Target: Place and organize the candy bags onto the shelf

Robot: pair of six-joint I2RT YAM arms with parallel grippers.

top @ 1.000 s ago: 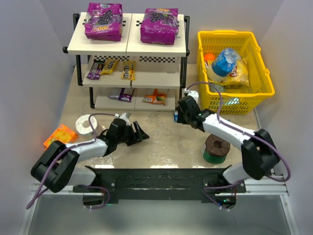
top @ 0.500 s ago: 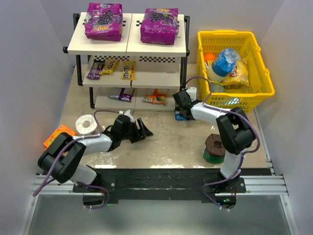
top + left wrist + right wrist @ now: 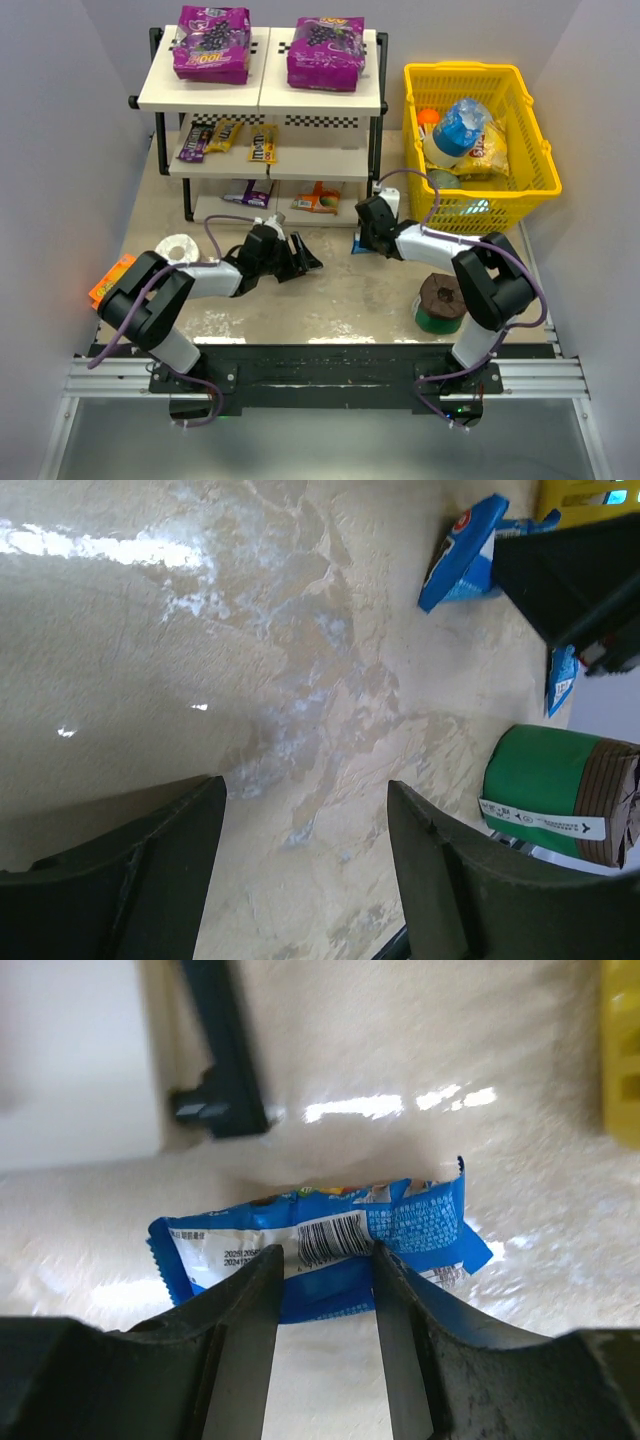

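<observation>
On cream-white three-tier shelf (image 3: 262, 95): glossy candy bags (image 3: 212, 42) stocked. Beside it, blue glossy packet (image 3: 420, 1220) outstanding; right end effector (image 3: 325, 1260) open astride it, left end effector (image 3: 305, 790) open, empty.

Shelf (image 3: 265, 72), surface's far left: two purple bags (image 3: 211, 42) (image 3: 326, 52) on top tier, small packets (image 3: 225, 135) below. Blue bag (image 3: 420, 1222) flat by shelf's front-right leg.
</observation>
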